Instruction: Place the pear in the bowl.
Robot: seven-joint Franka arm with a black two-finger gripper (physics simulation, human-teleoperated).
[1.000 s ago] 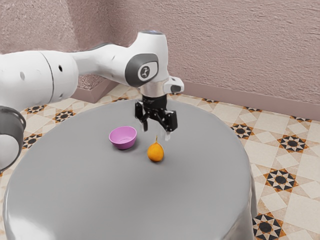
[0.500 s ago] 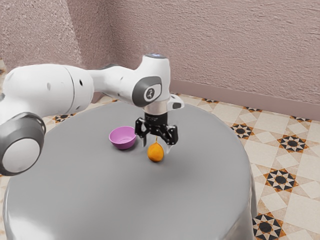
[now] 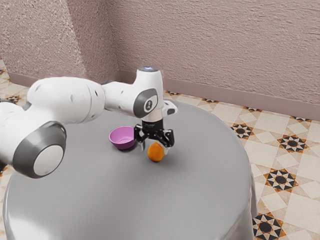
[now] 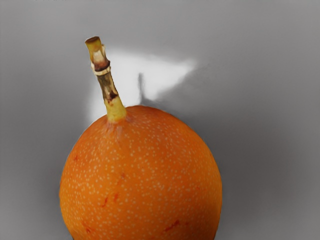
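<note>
Well, the fingers [image 3: 143, 146] stand apart near the pear [image 3: 155, 152], its lower end cut off in the wrist view.

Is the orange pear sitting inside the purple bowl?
No, the pear rests on the grey table, apart from the purple bowl.

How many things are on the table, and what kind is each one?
Pear, orange: 1
Bowl, pinkish purple: 1
Total on the table: 2
</note>
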